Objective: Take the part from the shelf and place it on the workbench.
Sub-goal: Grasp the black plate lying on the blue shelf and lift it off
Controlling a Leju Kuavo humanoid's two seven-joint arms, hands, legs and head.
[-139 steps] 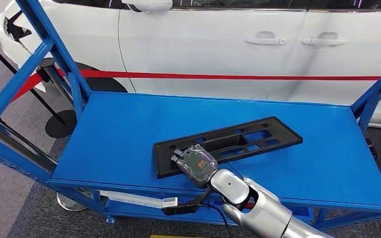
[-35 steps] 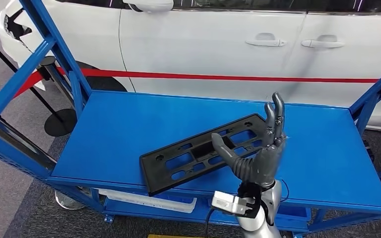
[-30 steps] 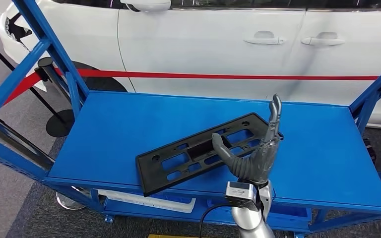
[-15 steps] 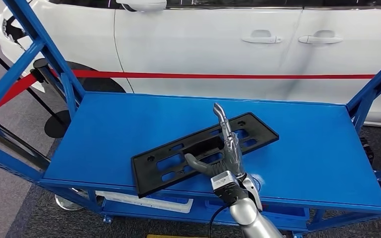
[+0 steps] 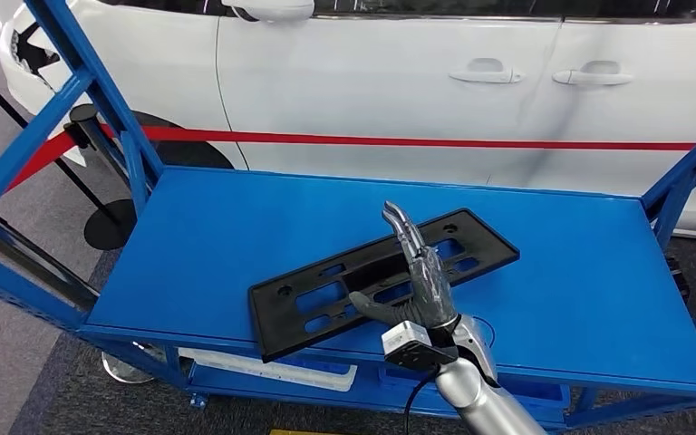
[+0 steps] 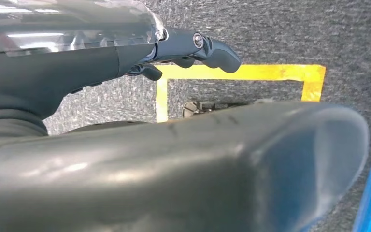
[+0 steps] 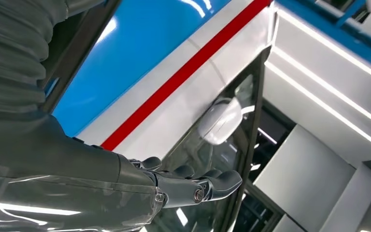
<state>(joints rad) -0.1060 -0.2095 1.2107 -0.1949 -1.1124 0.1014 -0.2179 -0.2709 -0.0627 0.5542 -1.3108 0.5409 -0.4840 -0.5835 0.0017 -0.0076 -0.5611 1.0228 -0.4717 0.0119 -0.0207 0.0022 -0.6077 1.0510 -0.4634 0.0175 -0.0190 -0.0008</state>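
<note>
Dark fingers (image 5: 405, 228) of the right hand (image 5: 421, 281) stand spread and upright, holding nothing, over the black plastic part (image 5: 326, 288), which lies flat and askew on the blue shelf (image 5: 217, 236). Beyond stands a white car (image 5: 372, 82). The left hand (image 6: 125, 58) hangs over grey floor (image 6: 270, 34), fingers loosely apart, holding nothing.

We stand in what looks like a car workshop: beyond our right hand (image 5: 426, 290) a white car (image 5: 417, 82) waits behind a red barrier belt (image 5: 399, 140), past a blue steel shelf (image 5: 236, 236); yellow floor marking (image 6: 241, 72) lies below our left hand (image 6: 193, 46).
</note>
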